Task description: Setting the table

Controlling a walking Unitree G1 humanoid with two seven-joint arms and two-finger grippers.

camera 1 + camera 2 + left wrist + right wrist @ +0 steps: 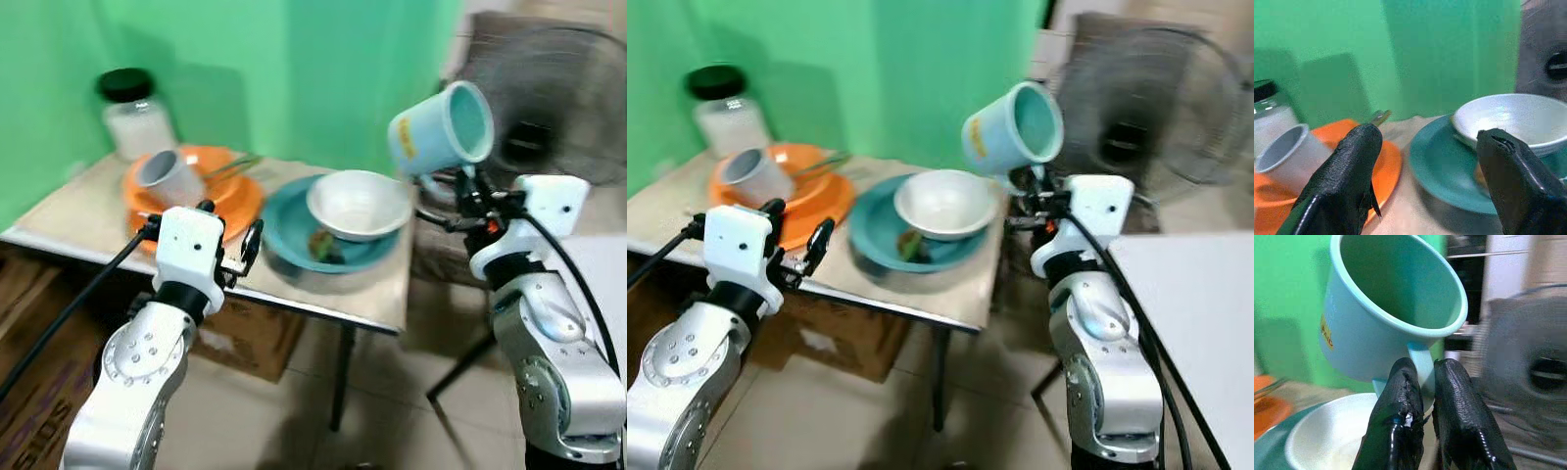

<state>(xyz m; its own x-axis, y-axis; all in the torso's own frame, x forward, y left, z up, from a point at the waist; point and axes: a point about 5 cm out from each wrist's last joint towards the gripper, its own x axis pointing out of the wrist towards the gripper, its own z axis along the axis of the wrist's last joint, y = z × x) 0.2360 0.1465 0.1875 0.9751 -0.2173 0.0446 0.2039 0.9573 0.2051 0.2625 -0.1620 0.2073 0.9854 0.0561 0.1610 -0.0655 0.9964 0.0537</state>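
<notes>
A light blue mug (443,129) with a yellow mark hangs tilted in the air beside the table's right edge. My right gripper (1422,382) is shut on the mug's handle (1419,363). On the table a white bowl (359,203) sits in a teal plate (284,233) that holds a scrap of food. To the left an orange plate (240,196) carries a grey cup (168,176) on its side and a utensil (231,166). My left gripper (227,243) stands open at the table's front edge, near the orange plate.
A glass jar (135,116) with a black lid stands at the back left of the small table (372,294). A green wall rises behind. A large fan (549,93) stands at the right. Cardboard boxes (250,338) lie under the table.
</notes>
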